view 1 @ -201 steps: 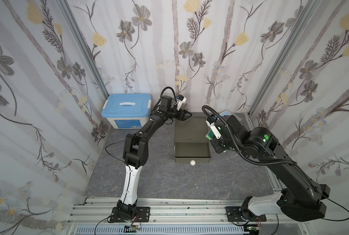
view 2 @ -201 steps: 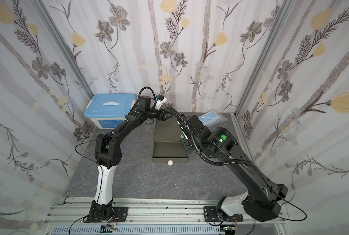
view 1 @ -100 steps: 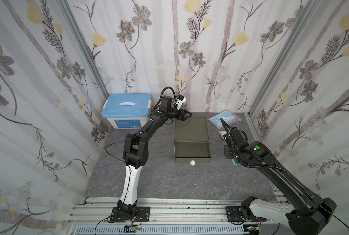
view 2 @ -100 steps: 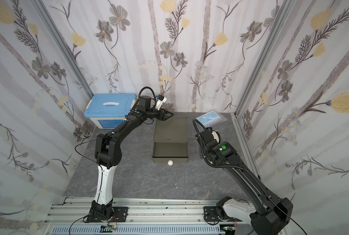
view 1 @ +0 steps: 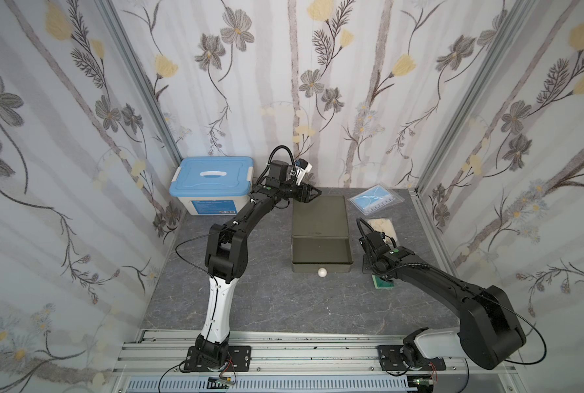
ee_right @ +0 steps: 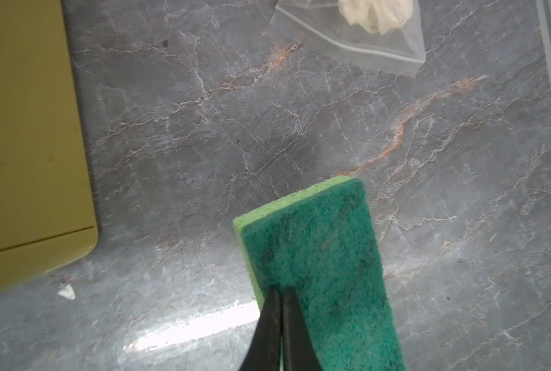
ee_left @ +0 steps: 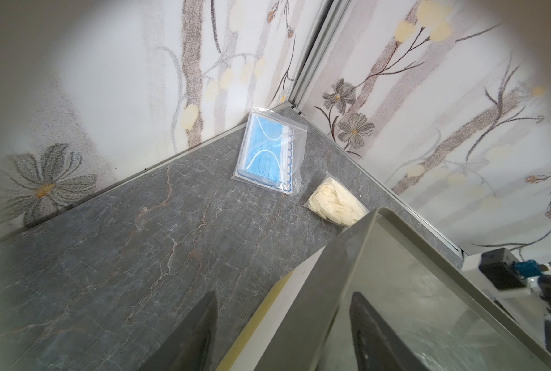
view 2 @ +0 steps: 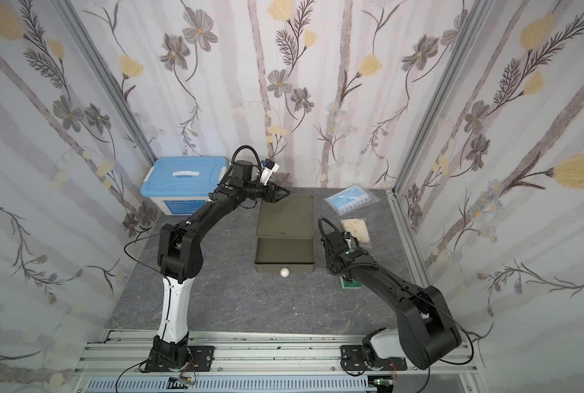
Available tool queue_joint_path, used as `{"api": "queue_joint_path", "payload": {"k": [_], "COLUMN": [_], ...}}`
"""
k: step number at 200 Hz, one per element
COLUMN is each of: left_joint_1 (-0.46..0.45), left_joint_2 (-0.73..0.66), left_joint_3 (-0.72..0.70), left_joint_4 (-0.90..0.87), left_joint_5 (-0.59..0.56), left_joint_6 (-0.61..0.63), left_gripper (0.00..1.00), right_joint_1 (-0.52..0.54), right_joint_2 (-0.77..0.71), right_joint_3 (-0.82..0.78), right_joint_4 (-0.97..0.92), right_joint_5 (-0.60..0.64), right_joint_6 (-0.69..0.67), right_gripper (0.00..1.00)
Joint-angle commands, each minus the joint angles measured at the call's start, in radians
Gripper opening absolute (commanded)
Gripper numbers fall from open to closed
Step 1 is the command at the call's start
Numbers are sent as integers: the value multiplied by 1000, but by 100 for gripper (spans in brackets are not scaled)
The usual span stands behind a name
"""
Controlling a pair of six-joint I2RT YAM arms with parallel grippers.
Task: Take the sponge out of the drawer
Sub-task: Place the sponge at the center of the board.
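Right arm has swung away from over the drawer and dropped low toward the right edge of the worktop (view 1: 266,299); left arm hasn't budged.

Right hand (ee_right: 282,294): fingers pressed together, over the green sponge (ee_right: 319,257) close to one long side but not gripping it, scourer face toward the wrist camera. Most of the sponge sticks out past the fingertips. In both top views only a corner of it shows under the forearm, just off the front right corner of the drawer (view 1: 321,268), so it is out of the drawer. Can't tell if it touches the worktop yet.

Drawer is pulled open and looks empty, white knob (view 1: 322,272) on its front. Bag of gloves (ee_right: 373,19) lies further back along the right edge, apart from the sponge. Mask bag (view 1: 374,200) sits in the back right corner.

Left hand (view 1: 316,194): fingers apart, astride the back left corner of the cabinet (view 1: 319,214), likely steadying it. Can't confirm any squeeze. Blue-lidded box (view 1: 212,185) sits in the back left corner, not involved.

Step judged: sponge is already out and free, move the hand clear. To do it well:
- don't lower any further
- lift straight up so the scourer doesn't snag
- stay clear of the drawer's side wall and the glove bag
- leave the left hand where it is until the right hand is clear
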Motion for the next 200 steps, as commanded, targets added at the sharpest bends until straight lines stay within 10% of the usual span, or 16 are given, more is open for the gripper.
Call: {"api": "queue_joint_path", "payload": {"k": [1, 74, 109, 146, 171, 184, 200], "left_joint_1": [4, 9, 8, 8, 10, 10, 10], "left_joint_2": [-5, -3, 1, -2, -4, -2, 8], "left_joint_3": [-11, -7, -6, -8, -4, 1, 21], "left_joint_4": [-72, -79, -74, -80, -90, -95, -113], "left_joint_5": [2, 1, 9, 11, 10, 11, 16], "left_joint_6": [13, 21, 15, 19, 25, 27, 32], "left_gripper": [66, 66, 66, 66, 66, 66, 66], "right_joint_1": [-2, -7, -7, -5, 11, 37, 107], "right_joint_2": [46, 138, 175, 154, -25, -139, -275], "right_joint_3": [-5, 100, 149, 158, 137, 126, 125], "right_joint_4": [131, -10, -55, -59, -61, -89, -168], "right_joint_5": [-7, 83, 81, 78, 92, 104, 151], "right_joint_6": [58, 13, -5, -10, -35, -50, -74], "right_gripper": [0, 0, 41, 51, 36, 0, 0]}}
